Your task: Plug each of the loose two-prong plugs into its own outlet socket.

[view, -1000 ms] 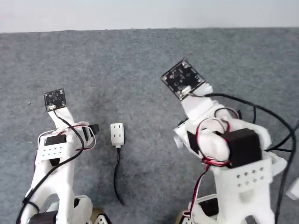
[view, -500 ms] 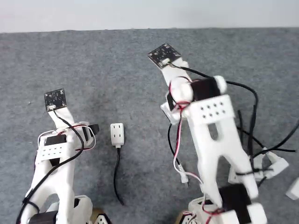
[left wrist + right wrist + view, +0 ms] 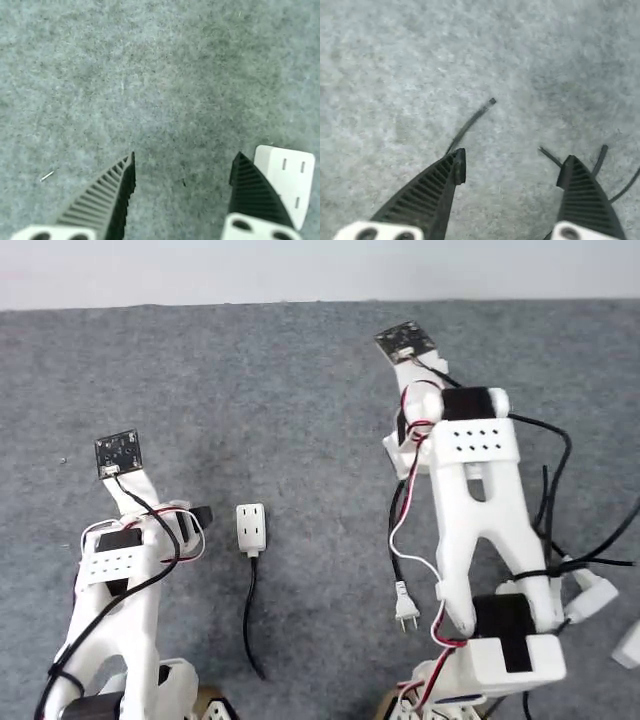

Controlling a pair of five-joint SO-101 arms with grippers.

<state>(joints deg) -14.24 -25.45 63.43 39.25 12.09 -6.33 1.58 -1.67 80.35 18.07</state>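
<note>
- Our landmark is the white outlet block [image 3: 251, 526]; it lies flat on the grey table [image 3: 250, 370] with its black cord [image 3: 249, 610] trailing back toward the arm bases.
- The one loose plug [image 3: 405, 612] we can make out lies well apart from the outlet block, on the right arm's side and nearer the bases; its prongs point toward the bases, not toward the block.
- The left tool [image 3: 185, 160] hangs just beside the outlet block with its fingers spread and nothing between them; a careless closing or sweep could nudge the block and turn its slots away.
- The right tool [image 3: 514, 157] is also spread wide and empty; it sits well apart from the outlet block and farther out than the plug, over bare table crossed by thin black cable ends [image 3: 470, 124]; closing here would catch a stray wire, or nothing.
- We judge snagging the likeliest trouble; the plug's black lead [image 3: 415, 565] runs close under the right arm beside its own wiring, so a swing back could drag the plug.
- The outlet block looks unanchored; pressing prongs in without the left tool bracing it may simply push it along the table.
</note>
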